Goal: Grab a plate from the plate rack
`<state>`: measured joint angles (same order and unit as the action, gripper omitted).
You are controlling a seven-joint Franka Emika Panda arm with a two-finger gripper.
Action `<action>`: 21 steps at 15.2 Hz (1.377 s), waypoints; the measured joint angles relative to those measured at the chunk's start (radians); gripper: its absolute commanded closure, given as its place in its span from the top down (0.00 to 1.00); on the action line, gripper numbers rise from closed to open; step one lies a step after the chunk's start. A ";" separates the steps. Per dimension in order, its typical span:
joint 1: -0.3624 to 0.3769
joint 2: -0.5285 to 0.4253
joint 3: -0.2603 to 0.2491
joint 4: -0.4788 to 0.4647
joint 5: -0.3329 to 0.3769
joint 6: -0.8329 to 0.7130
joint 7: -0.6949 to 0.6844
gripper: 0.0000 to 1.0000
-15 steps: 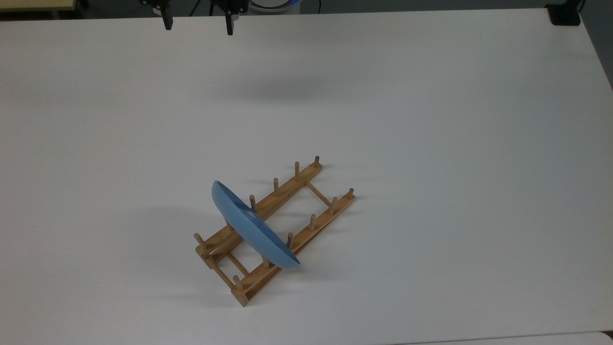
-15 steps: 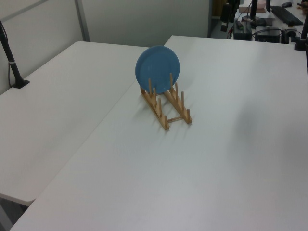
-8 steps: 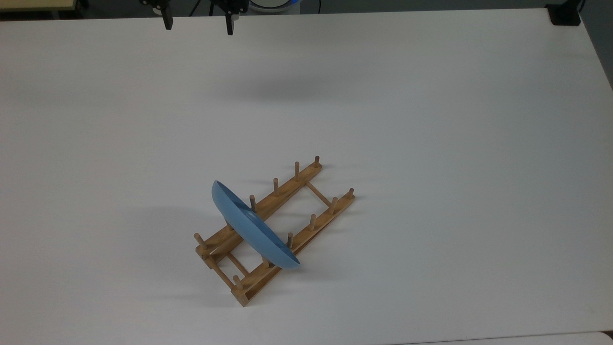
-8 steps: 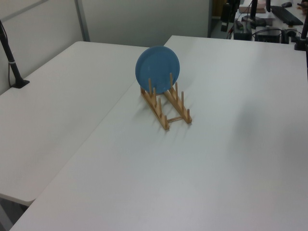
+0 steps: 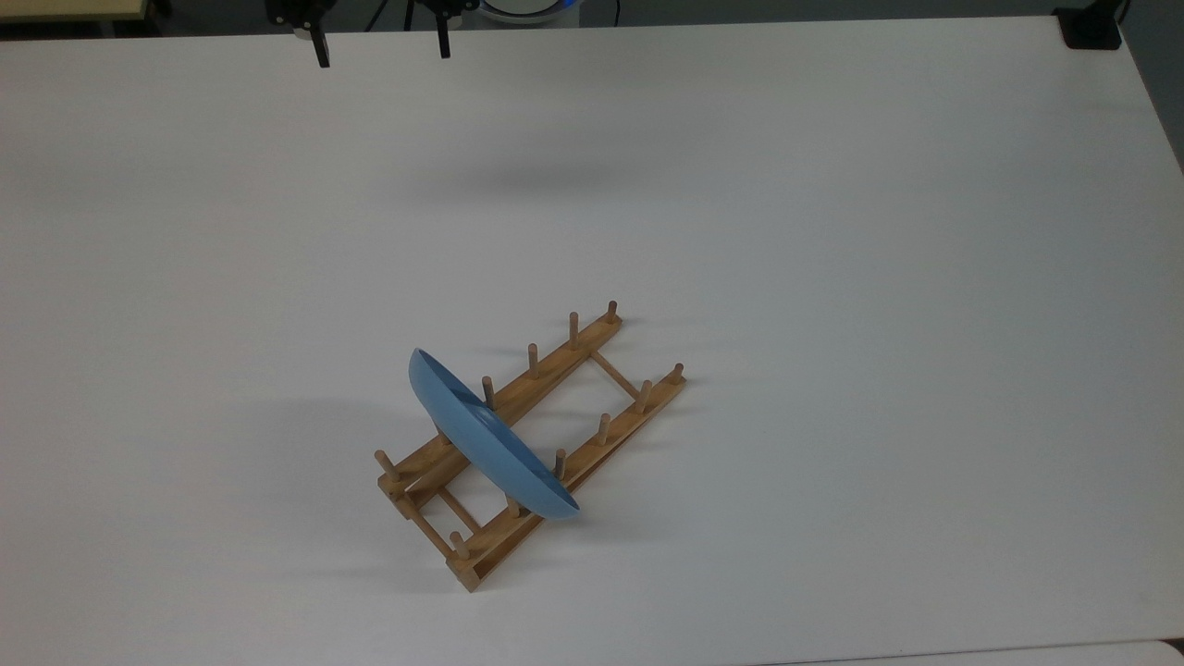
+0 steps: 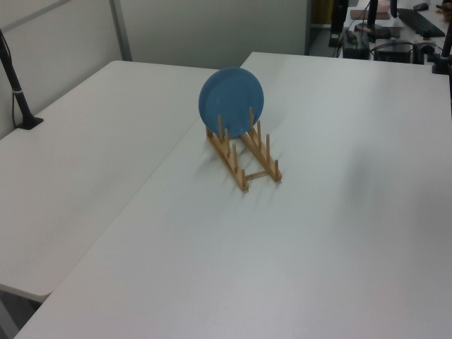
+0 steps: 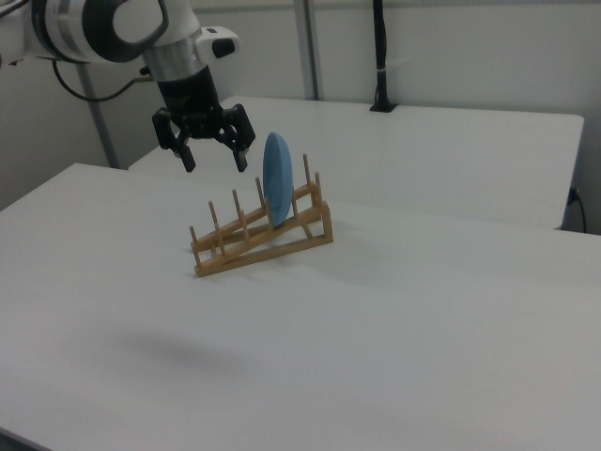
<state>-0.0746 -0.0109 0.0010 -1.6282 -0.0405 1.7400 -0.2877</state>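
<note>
The light-blue plate (image 5: pixel 490 444) stands on edge across the wooden plate rack (image 5: pixel 555 357), between pegs near the rack's end towards the top view's lower left. In the left view the plate (image 6: pixel 231 101) faces the camera at the far end of the rack (image 6: pixel 251 159). My gripper (image 5: pixel 382 48) hangs open at the top view's upper edge, high above the table and far from the plate. In the right view the gripper (image 7: pixel 214 158) hovers with its fingers spread, to the left of the plate (image 7: pixel 278 178) and above the rack (image 7: pixel 265 244), holding nothing.
The rack lies diagonally on a wide white table (image 5: pixel 832 277). A black mount (image 5: pixel 1090 28) sits at the table's far right corner in the top view. A second white table (image 6: pixel 78 169) adjoins, with a black pole (image 6: pixel 15 85) at the left view's left.
The gripper has turned slightly at the top view's upper edge. The plate and the rack have not moved.
</note>
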 measured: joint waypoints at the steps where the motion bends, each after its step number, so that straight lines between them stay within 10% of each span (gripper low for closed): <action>1: 0.000 0.001 0.000 0.000 0.000 0.005 -0.021 1.00; 13: 0.022 0.153 0.003 -0.007 -0.090 0.613 0.089 1.00; 21: 0.092 0.343 0.008 -0.008 -0.563 0.833 0.768 0.81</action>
<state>0.0176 0.3318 0.0085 -1.6358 -0.6035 2.5734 0.4803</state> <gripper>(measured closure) 0.106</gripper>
